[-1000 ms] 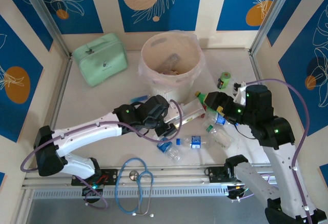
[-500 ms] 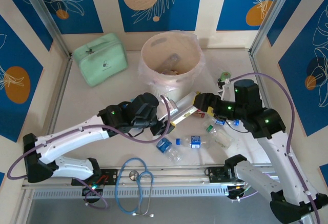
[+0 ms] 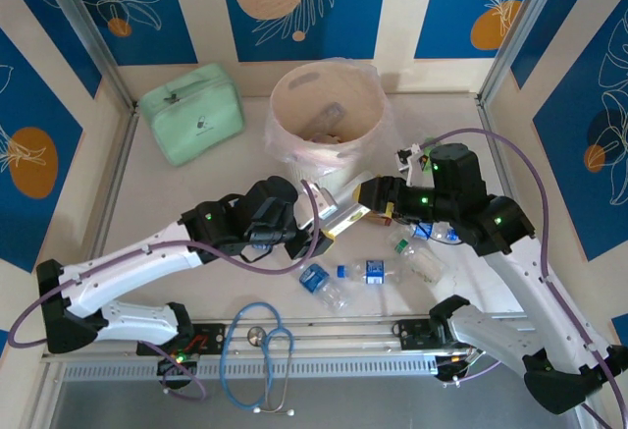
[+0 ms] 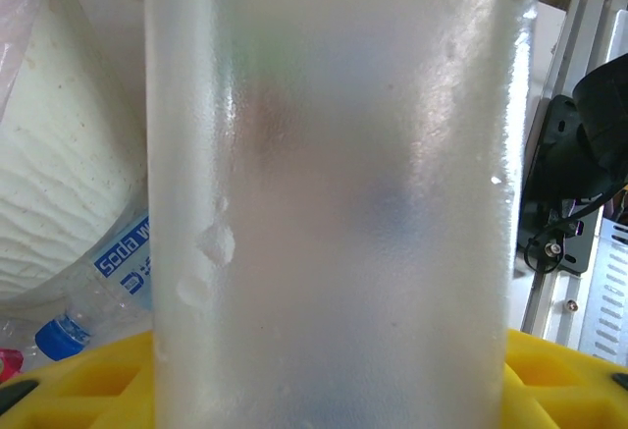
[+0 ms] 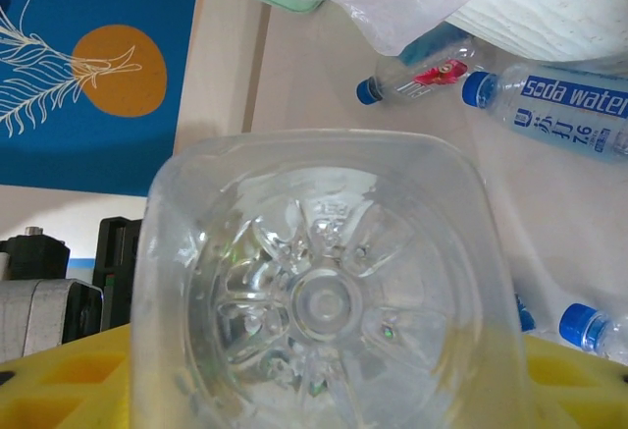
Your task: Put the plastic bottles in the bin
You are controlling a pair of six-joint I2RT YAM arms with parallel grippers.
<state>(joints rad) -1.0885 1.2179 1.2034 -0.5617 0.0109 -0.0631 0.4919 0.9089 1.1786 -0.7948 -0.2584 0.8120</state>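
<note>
My left gripper (image 3: 314, 221) is shut on a clear plastic bottle (image 3: 340, 211) that sticks out to the right, just in front of the bin (image 3: 329, 115). In the left wrist view that bottle (image 4: 329, 203) stands between the yellow jaws of the left gripper (image 4: 329, 385). My right gripper (image 3: 373, 196) faces left and nearly meets the bottle's far end. In the right wrist view a clear bottle's base (image 5: 319, 301) sits between the right gripper (image 5: 324, 375) jaws. Bottles lie inside the bin.
Loose bottles (image 3: 371, 271) lie on the table in front of both grippers, one labelled soda water (image 5: 569, 110) by the bin's wall (image 5: 549, 7). A mint-green case (image 3: 191, 110) sits back left. A stethoscope (image 3: 260, 350) lies at the near edge.
The right gripper has moved left toward the left gripper and the bin. The left gripper with its bottle has risen a little.
</note>
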